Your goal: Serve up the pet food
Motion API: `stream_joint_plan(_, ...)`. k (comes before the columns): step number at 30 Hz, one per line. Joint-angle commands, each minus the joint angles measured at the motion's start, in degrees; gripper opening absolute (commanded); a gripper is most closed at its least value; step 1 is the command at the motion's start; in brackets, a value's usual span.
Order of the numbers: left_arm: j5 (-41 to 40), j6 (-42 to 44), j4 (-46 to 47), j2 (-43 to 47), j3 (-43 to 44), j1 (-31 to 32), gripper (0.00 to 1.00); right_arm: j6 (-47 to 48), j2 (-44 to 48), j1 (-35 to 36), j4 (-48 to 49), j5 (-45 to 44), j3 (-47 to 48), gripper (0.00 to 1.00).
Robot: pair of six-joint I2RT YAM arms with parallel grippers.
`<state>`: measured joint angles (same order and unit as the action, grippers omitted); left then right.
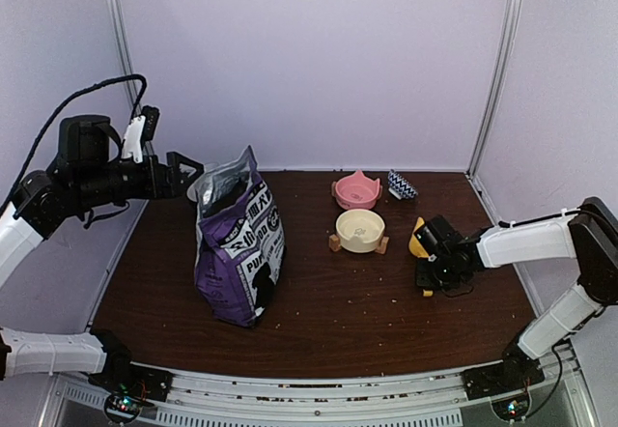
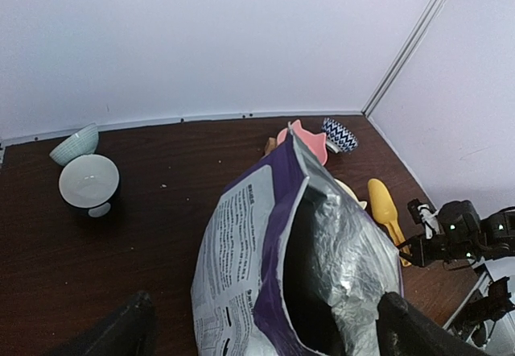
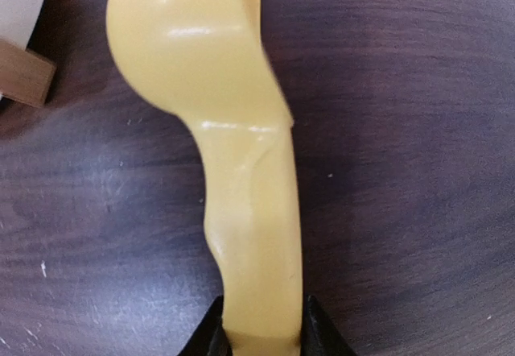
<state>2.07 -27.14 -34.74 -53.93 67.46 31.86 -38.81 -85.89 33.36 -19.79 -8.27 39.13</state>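
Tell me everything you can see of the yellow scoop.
The yellow scoop looks like smooth, glossy plastic in one piece, with a rounded bowl narrowing into a thick handle. It lies on the dark wood-look table, to the right of the cream bowl, with its bowl end towards the back wall. No kibble shows on it. The right gripper grips the end of the handle, one finger pressed against each side.

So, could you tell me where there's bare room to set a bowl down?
Widest: the near strip between the purple bag and the yellow scoop, in front of the cream bowl. Also left of the bag. Crowded: far right, around the pink bowl and patterned bowl.
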Motion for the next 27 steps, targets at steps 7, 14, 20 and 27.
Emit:
stream_joint_plan(7, -1.9, 1.6, -1.2, 0.9, 3.6, -0.4, 0.98, 5.9, 5.4, 0.5, 0.9, 4.5, 2.0, 0.04)
stream_joint_plan(14, -0.2, 3.6, -1.0, -4.1, 9.8, -0.4, 0.98, 7.4, 16.1, 6.7, -5.5, 2.6, 6.8, 0.00)
stream_joint_plan(20, 5.7, 1.7, 2.3, -5.6, 11.2, -0.2, 0.94, 9.6, 23.3, 17.9, -11.2, -3.4, 15.3, 0.00)
stream_joint_plan(27, 6.5, -3.2, 5.3, -3.3, 7.4, 3.6, 0.92, 13.7, 21.1, 31.1, -13.8, -8.4, 25.8, 0.00)
